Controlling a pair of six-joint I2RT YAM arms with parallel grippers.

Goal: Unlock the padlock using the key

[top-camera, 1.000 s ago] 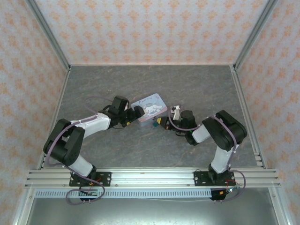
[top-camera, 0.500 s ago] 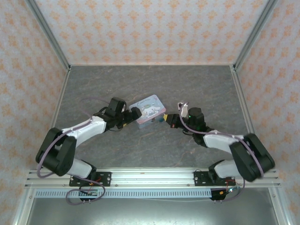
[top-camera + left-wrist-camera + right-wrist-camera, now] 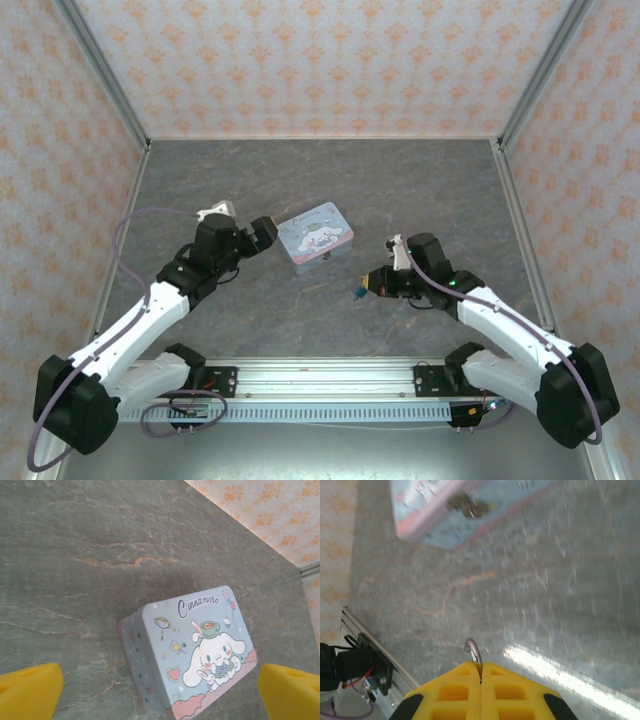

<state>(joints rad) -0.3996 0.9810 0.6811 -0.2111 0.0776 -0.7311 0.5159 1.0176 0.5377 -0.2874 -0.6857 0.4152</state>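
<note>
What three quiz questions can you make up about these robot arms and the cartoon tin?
1. True or false: the left fingers are squeezing the tin.
2. What pokes out between the right fingers? A) a thin curved metal hook B) a spoon C) a pencil
3. Which fingers are pressed shut, left or right?
Key: 1 false, they are wide open, apart from the tin. 2 A, likely the shackle of the padlock. 3 right.

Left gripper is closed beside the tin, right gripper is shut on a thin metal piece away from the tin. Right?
Not quite: the left gripper is open, its fingers wide apart before the tin in the left wrist view. The right gripper is shut on the thin metal piece, away from the tin, as you said.
</note>
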